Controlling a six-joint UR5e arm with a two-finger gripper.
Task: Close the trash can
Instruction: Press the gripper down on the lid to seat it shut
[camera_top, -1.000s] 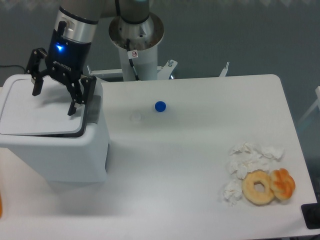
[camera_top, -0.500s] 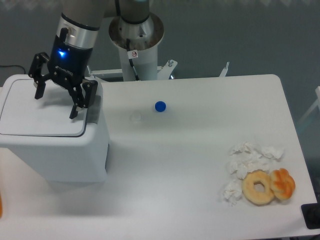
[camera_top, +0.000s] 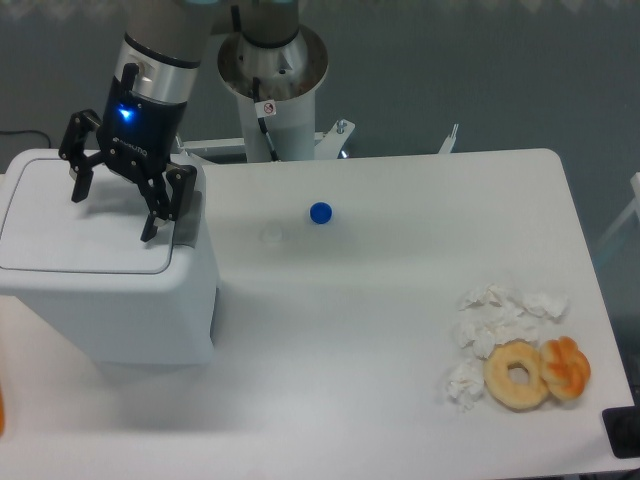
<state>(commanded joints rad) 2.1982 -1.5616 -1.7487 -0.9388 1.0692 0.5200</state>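
Note:
The trash can is a boxy white bin at the table's left side. Its flat white lid lies down flush on the rim, and a grey latch strip shows along the right edge. My gripper hangs over the lid's right half with both black fingers spread apart and nothing between them. Its fingertips sit just above or at the lid surface; I cannot tell whether they touch.
A small blue cap lies mid-table, with a faint clear disc to its left. Crumpled white tissues, a bagel and an orange pastry sit near the front right. The robot's base column stands behind.
The lid has dropped from slightly raised to flat on the bin. The gripper has held nearly the same place, staying open.

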